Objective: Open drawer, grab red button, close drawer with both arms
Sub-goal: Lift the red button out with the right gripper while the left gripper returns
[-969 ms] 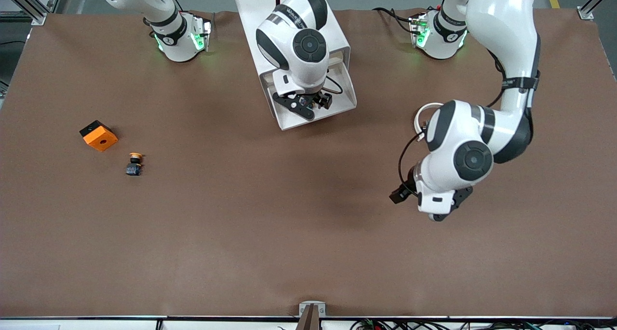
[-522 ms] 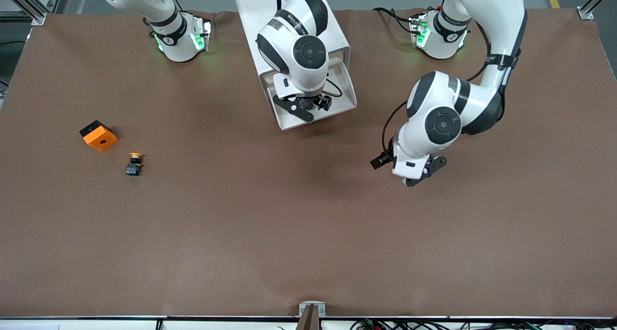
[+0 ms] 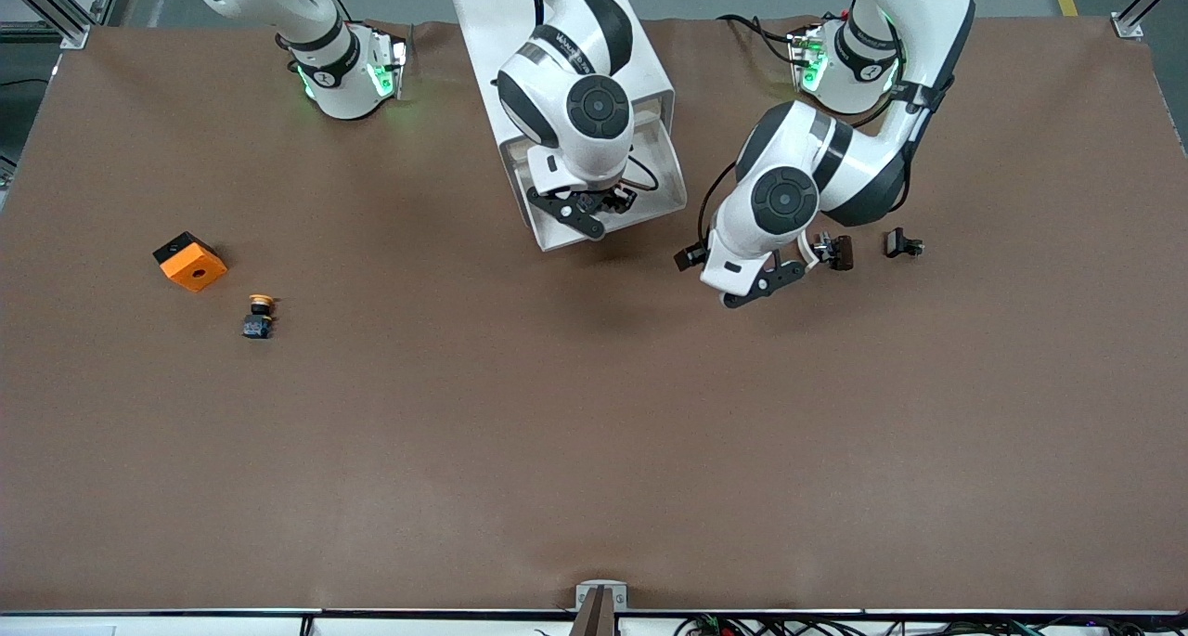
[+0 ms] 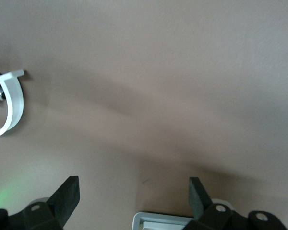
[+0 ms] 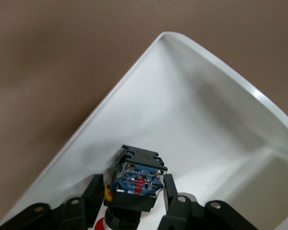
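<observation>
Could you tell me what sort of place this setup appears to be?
Probably a robotics lab bench: two arms bolted along a brown-covered table, aluminium framing at its corners, and loose test parts such as an orange block and a yellow-capped button.

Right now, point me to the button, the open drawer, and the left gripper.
button (image 5: 137,179): right wrist view, blue body.
drawer (image 5: 182,124): right wrist view, white inner floor.
left gripper (image 4: 134,194): left wrist view, midway between fingertips.

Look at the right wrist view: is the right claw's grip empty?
No: the right claw has its fingers on either side of the button, over the open white drawer.
</observation>
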`<action>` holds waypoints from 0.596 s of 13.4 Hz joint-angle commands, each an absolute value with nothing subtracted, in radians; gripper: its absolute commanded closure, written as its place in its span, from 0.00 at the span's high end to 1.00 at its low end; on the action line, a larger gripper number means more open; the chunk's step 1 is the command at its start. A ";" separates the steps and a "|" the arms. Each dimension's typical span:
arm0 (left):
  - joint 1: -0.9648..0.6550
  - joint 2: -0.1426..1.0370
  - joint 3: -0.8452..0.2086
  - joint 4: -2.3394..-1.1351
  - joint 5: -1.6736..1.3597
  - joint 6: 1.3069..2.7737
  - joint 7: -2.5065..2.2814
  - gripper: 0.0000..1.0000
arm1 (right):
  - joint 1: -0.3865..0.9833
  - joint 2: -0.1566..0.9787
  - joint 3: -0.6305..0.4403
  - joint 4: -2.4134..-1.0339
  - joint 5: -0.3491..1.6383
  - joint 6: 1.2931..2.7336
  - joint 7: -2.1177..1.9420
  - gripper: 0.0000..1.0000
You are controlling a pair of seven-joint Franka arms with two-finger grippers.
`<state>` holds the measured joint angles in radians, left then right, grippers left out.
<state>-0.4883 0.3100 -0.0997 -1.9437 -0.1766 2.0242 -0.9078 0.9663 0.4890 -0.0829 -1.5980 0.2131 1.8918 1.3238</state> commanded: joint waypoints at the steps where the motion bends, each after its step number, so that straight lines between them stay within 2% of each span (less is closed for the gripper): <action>1: -0.483 0.262 -0.124 -2.002 -0.156 2.049 -0.902 1.00 | 0.962 0.494 -0.081 -1.594 0.233 1.894 1.304 0.11; 8: -0.486 0.270 -0.164 -2.065 -0.156 2.195 -0.900 1.00 | 0.933 0.491 -0.084 -1.551 0.233 1.861 1.304 0.09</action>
